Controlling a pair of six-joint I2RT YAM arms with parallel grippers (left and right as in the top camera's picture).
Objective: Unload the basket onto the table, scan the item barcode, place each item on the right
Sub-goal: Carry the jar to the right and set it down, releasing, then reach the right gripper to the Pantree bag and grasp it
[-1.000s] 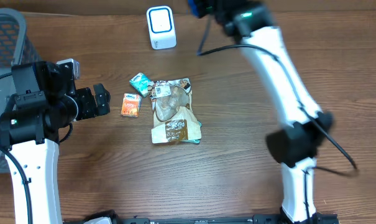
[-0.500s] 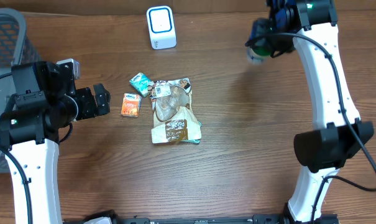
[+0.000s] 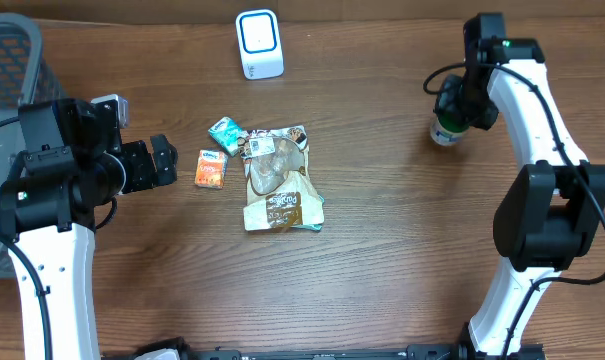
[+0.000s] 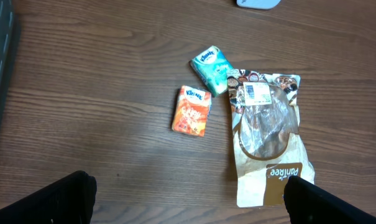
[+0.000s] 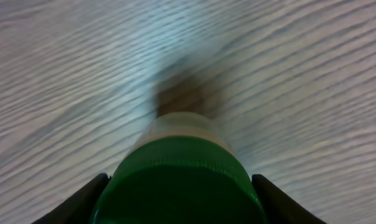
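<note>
One green-capped pale plastic bottle (image 3: pixel 443 134), pinched in our right gripper (image 3: pixel 451 108), is held just above the wooden worktop (image 3: pixel 382 260), well apart from the white boxy scanner (image 3: pixel 259 43); left gripper (image 4: pixel 188 193) spread; scanning looks unfinished.

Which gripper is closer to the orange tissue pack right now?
Left. The left gripper is open just beside the orange tissue pack. The right gripper is far across the table, gripping a green-capped bottle.
</note>
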